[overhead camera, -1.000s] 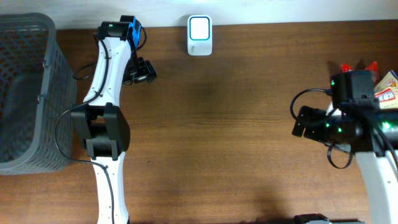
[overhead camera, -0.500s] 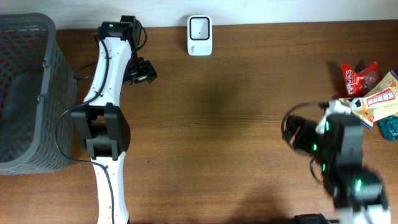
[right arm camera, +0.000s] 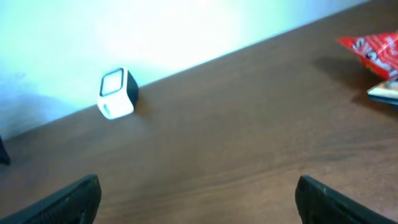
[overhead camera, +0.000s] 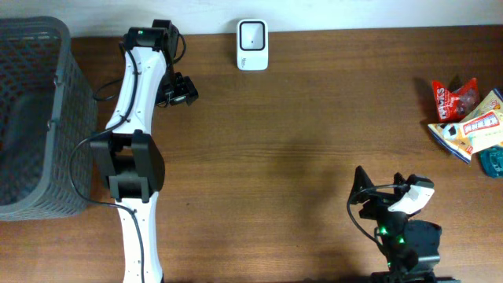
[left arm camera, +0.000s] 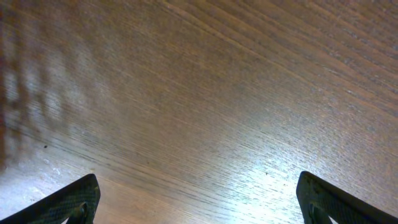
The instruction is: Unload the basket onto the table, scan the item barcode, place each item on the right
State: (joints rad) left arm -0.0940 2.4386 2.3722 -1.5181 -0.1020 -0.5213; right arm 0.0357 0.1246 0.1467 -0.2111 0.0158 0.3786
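The scanner [overhead camera: 252, 45], a small white box with a dark window, stands at twelve o'clock on the wooden table [overhead camera: 299, 141], right at the far edge by the wall. The goods for scanning lie in a small pile at three o'clock: a red snack packet [overhead camera: 454, 96], touching a yellow and white packet [overhead camera: 474, 126] just below it, and something teal [overhead camera: 493, 159] cut off by the edge of the overhead view. Nothing holds them; both arms are well apart from the pile.

The right arm is folded low at five o'clock. The right gripper [right arm camera: 199, 202] has its fingers spread wide with nothing between them, and its camera looks across bare wood to the scanner and to the red packet at its two o'clock.

The left arm stretches up the nine-to-eleven side, beside a grey mesh basket [overhead camera: 35, 118] at nine o'clock. The left gripper [left arm camera: 199, 202] is also spread wide and empty, hanging over bare tabletop a good way off from the scanner's eight o'clock side.
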